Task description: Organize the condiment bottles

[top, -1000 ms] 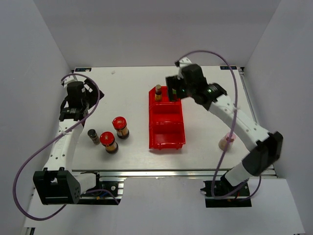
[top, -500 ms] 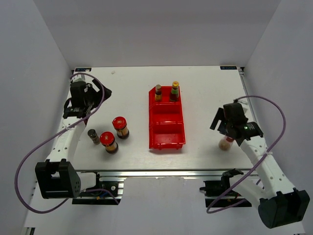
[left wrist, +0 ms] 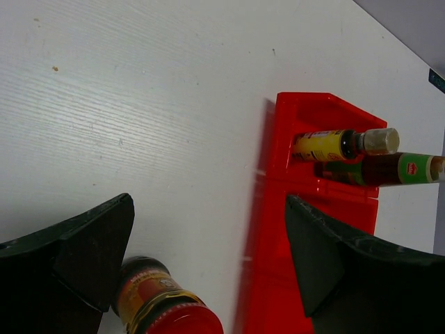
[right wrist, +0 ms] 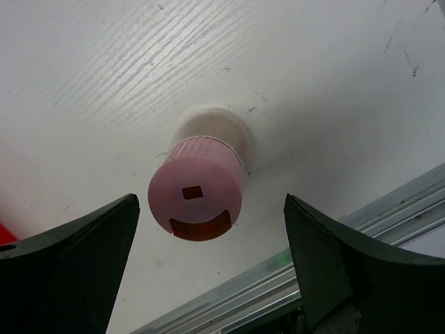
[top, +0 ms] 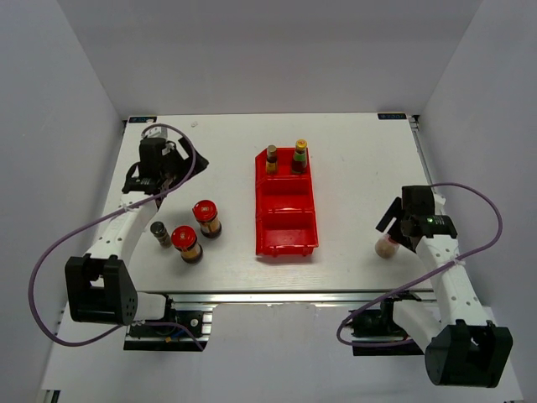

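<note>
Hanging over the right front of the worktop (top: 352, 159), the right tool (right wrist: 211, 202) has its jaws spread wide and grips nothing. The pink bottle (top: 387, 246) stands upright below it. In the wrist view its cap is off-centre in the gap, close to the left finger, with clear space to the right finger. This bottle is close to the worktop's near edge and well apart from the tray (top: 287, 246).

The tray lies mid-worktop, its three compartments running front to back. The far compartment holds two upright bottles side by side: the yellow-labelled bottle (top: 272, 158) on the left and the green bottle (top: 299, 156) on the right.

Left of the tray stand the rest, all upright. The rear jar (top: 206, 217) is nearest the tray. The front jar (top: 187, 243) is just beside it, toward the near edge. The small dark bottle (top: 159, 232) stands just left of the front jar.

The left tool (left wrist: 208, 209) hangs over the left rear of the worktop, jaws wide and empty. Its wrist view looks across bare worktop to the tray's far end. One red-lidded jar shows at the bottom, next to the left finger; which jar I cannot tell.
</note>
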{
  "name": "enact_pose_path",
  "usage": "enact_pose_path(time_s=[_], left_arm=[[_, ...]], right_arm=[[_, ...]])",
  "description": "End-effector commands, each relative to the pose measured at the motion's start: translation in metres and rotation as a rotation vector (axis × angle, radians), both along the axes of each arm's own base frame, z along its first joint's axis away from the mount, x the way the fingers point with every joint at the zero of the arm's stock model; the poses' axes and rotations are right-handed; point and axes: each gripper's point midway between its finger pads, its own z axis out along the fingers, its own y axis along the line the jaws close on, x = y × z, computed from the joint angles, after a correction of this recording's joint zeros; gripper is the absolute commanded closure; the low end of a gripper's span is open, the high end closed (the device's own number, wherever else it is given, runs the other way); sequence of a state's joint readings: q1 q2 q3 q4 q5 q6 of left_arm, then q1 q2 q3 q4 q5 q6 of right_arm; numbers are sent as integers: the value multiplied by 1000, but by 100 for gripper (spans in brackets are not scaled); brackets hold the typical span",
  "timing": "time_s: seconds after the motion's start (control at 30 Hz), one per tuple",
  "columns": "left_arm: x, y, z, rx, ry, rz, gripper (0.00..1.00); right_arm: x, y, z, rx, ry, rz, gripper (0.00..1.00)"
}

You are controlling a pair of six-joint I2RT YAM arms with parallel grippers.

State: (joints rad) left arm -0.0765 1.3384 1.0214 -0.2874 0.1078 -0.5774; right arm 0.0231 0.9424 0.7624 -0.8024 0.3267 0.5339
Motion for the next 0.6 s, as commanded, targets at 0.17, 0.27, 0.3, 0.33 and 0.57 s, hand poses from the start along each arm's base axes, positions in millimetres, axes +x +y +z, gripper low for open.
enact_pose_path(time_s=[0.17,0.27,0.3,0.33,0.57], left_arm=[[8,7,24,43,-51,34,2],[8,12,25,56,-46,57,2],[8,13,25,62,-46,62,2],[8,13,26,61,-48,61,2],[-3,32,25,112,-20,150,2]], right_arm=[[7,6,-14,69,-18,42,14],[5,5,-18,59,-6,38,22],[6,4,-18,57,-13,36,23],[8,4,-17,58,-21,30,28],[16,10,-10,78,-45,85,62]])
